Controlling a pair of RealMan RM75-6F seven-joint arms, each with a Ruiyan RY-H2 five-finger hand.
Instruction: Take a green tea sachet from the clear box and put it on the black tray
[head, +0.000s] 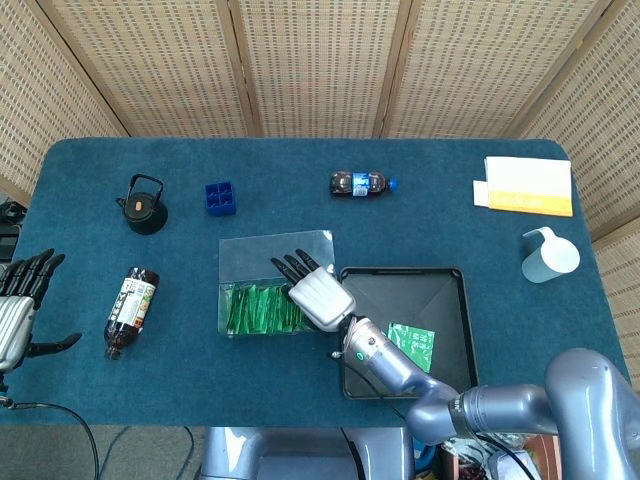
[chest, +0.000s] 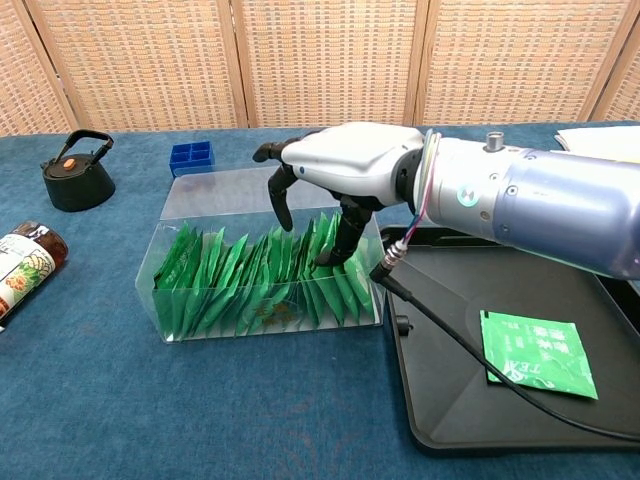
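Inside the clear box (chest: 200, 320), right hand (chest: 335, 165) touches sachets (chest: 260, 275).

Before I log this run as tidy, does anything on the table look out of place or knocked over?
Two bottles lie on their sides: the brown bottle at the table's left and the small soda bottle at the back. Nothing looks spilled.
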